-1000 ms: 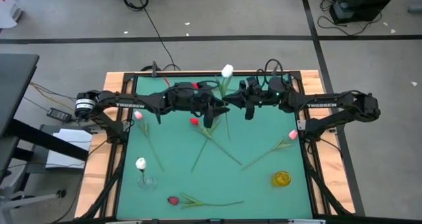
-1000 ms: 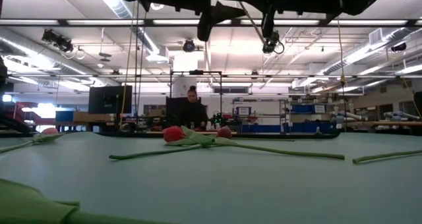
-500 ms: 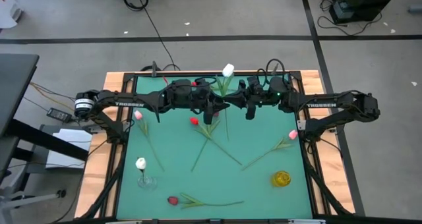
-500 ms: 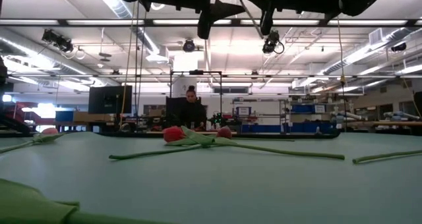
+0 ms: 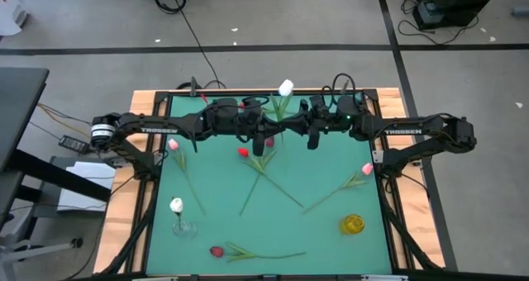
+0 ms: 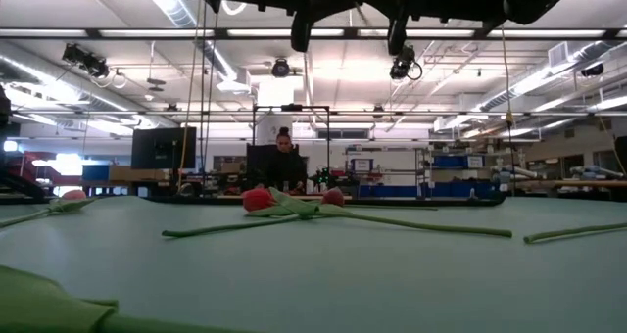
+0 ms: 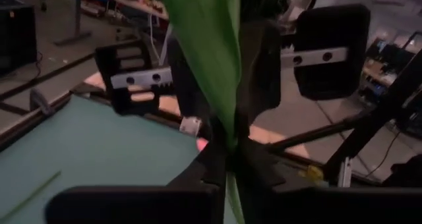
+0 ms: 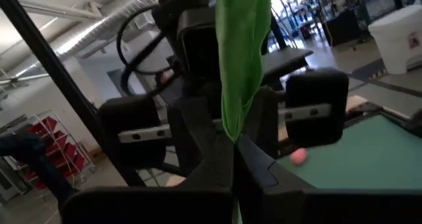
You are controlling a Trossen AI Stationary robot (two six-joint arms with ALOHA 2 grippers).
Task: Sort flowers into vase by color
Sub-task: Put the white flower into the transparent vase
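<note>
One white tulip (image 5: 176, 205) stands in the clear vase (image 5: 181, 227).

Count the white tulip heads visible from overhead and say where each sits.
2. One white tulip is raised at the table's far edge, between the two grippers. The other white tulip stands in the clear vase near the left front. The arms could hide more.

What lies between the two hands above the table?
In the high view, the white tulip's green stem spans between the left hand and the right hand.
</note>
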